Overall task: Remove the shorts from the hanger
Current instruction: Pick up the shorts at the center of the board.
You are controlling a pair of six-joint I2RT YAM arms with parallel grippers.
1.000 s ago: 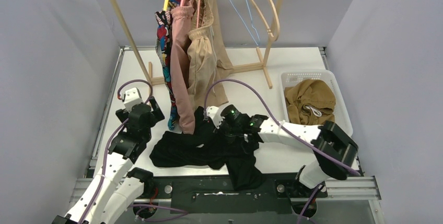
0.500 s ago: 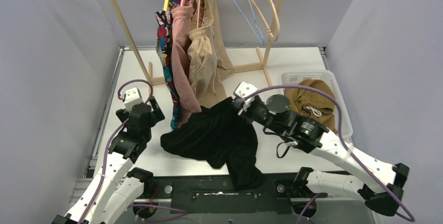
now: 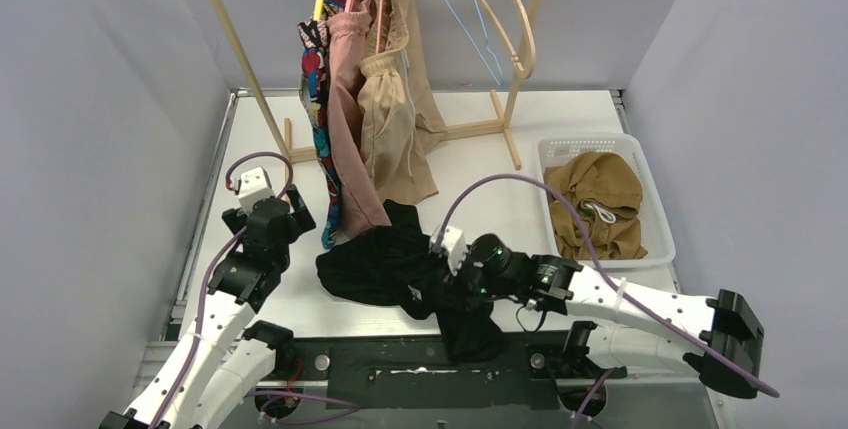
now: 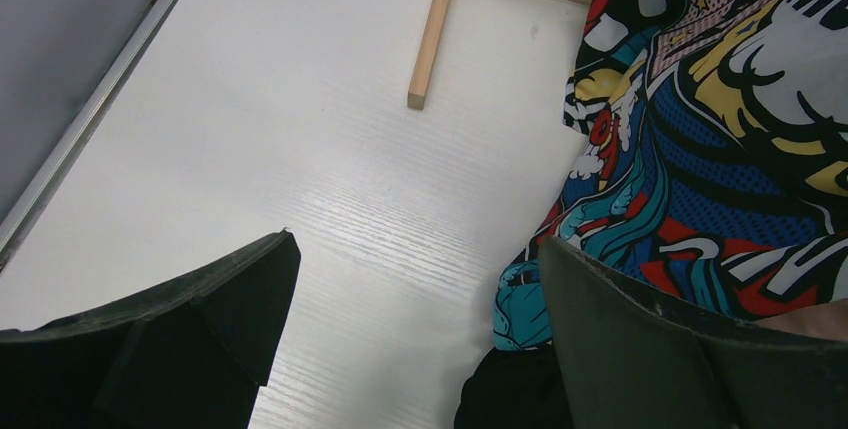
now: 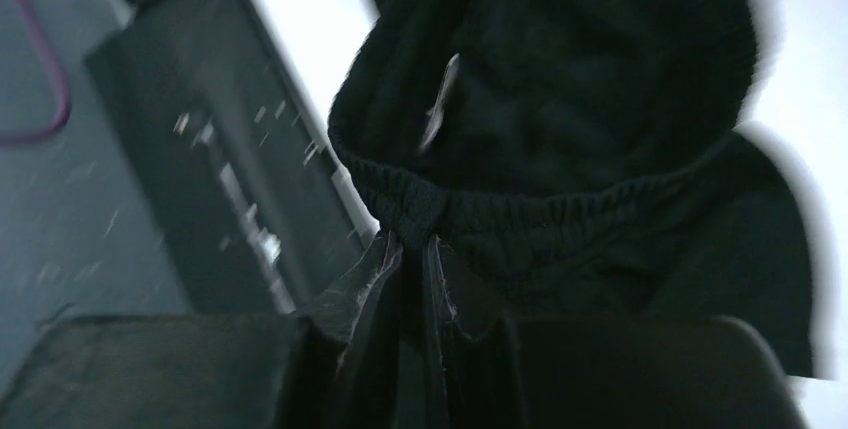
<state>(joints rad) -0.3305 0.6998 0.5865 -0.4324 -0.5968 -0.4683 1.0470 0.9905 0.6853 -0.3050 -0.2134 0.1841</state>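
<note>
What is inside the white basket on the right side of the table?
Inside the white basket lies a crumpled tan-brown pair of shorts with a white drawstring showing. The cloth covers most of the floor, so anything beneath cannot be seen.

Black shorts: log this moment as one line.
right tool: shut on black shorts waistband | left tool: open, empty | black shorts: bunched on table | tan shorts: in basket

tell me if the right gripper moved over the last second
Yes. The right gripper, shut on the black shorts, swung out level with the white basket, then dropped back; it now sits nearer the table's near edge than a second ago.
</note>
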